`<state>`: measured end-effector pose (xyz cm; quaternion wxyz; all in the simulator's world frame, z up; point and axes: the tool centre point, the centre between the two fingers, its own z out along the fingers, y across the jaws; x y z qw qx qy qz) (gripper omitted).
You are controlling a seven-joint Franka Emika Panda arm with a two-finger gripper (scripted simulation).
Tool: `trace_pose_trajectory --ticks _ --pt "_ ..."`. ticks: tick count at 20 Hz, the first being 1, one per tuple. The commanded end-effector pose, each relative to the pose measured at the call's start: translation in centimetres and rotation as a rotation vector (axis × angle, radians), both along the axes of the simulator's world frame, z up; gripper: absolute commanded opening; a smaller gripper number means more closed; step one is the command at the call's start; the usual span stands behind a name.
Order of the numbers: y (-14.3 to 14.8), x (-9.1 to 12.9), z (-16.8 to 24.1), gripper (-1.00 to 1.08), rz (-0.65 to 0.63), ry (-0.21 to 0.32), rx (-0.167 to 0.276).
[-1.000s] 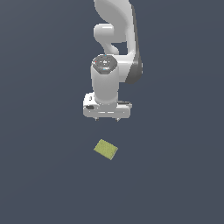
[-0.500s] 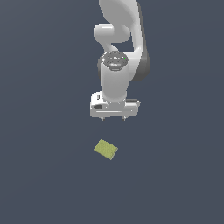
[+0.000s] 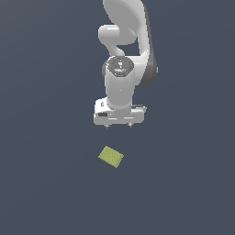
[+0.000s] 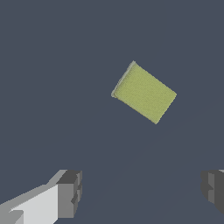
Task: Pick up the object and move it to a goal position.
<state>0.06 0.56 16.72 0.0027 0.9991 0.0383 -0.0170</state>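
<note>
Below the spread claw (image 3: pixel 119 125), block (image 3: pixel 111 157) unobstructed.

Bare floor (image 3: pixel 46 183) surrounds the block (image 3: pixel 111 156); end effector (image 3: pixel 119 125) hangs apart.

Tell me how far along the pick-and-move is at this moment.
Nothing is done yet: the yellow-green block lies flat on the dark surface, untouched. In hand is the approach: the gripper hangs above it, fingers spread wide and empty. Descent, grasp, lift and transport remain; no goal marker shows.

White arm (image 3: pixel 123 69) reaches downward; wrist vertical; jaws spread wide, empty, fingertips (image 4: pixel 70 192) dark.
</note>
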Motion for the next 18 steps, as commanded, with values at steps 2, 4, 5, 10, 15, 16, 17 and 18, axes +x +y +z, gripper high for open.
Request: trace_pose_trajectory --ticks 2,4,5,10,15,16,17,18 --pt "-0.1 0.4 -0.4 1.0 0.044 0.0 -0.001" --pt "-0.2 0.7 -0.7 1.0 0.076 -0.001 -0.001" --pt "-0.3 0.9 -0.9 1.0 0.095 -0.001 -0.001" --pt "-0.7 1.9 -2.0 1.0 0.207 -0.002 -0.001" --pt "-1.1 3.1 -3.3 1.0 0.341 -0.004 0.0" --pt "-1.2 3.3 -3.6 1.0 0.368 -0.005 0.001" --pt "-1.3 3.6 -3.9 1.0 0.394 -0.005 0.001" --pt "-1.4 3.8 -4.2 1.0 0.421 -0.005 0.002"
